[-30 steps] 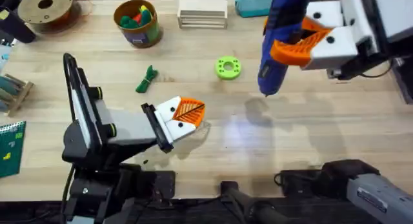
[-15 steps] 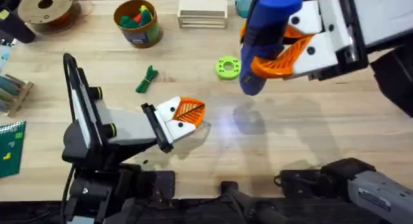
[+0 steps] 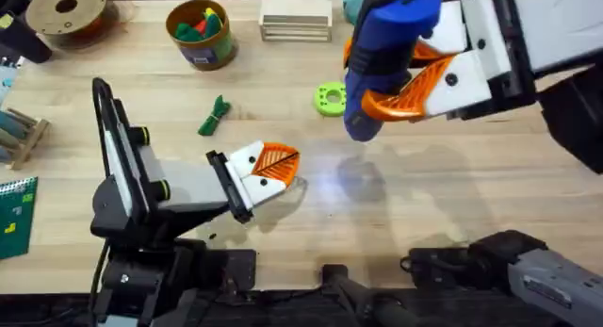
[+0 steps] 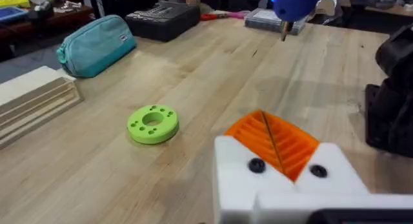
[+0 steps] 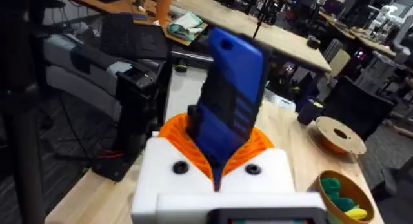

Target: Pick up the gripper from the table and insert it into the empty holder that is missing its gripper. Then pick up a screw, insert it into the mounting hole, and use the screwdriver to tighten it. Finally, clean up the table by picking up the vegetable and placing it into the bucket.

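The right gripper [image 3: 415, 82] carries the blue screwdriver [image 3: 382, 54] above the table [image 3: 452, 204], its orange pads clamped on the tool's body with the metal bit pointing down, a hold that suits driving a screw. The left gripper [image 3: 268, 167] rests low near the table's middle, its two orange ribbed pads pressed together with nothing between them; it looks parked there as the claw awaiting the screw, though no screw can be made out. Compared with a second ago, the screwdriver has travelled from the right side toward the centre and now hangs just beside the green disc [image 3: 331, 98], nearer the left gripper; the last half-second added only a slight further shift. The left arm has not moved. The green toy vegetable [image 3: 215, 116] lies on the wood, well apart from the yellow-rimmed bucket [image 3: 200, 33] at the far edge, so the clean-up remains undone.
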You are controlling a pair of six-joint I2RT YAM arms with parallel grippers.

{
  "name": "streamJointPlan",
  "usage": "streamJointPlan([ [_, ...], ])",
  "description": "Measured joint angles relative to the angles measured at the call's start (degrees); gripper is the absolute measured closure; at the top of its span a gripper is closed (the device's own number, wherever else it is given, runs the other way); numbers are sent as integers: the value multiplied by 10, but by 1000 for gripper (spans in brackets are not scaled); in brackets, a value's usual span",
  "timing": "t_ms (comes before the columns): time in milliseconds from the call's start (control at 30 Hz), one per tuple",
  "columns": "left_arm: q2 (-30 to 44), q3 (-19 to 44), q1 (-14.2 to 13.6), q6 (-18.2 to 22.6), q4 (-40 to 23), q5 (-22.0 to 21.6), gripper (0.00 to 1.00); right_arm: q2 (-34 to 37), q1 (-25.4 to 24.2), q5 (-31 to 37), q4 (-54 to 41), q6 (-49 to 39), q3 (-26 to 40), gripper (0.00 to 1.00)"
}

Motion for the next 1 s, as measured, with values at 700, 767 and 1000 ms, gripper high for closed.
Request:
streamJointPlan([
  [700, 0, 0, 0, 0, 0, 0, 996, 0, 103, 140, 6, 47, 0, 994],
  [767, 0, 0, 0, 0, 0, 0, 996, 0, 108, 150, 6, 47, 0, 994],
  [1000, 0, 0, 0, 0, 0, 0, 996, 0, 120, 165, 25, 48, 0, 994],
])
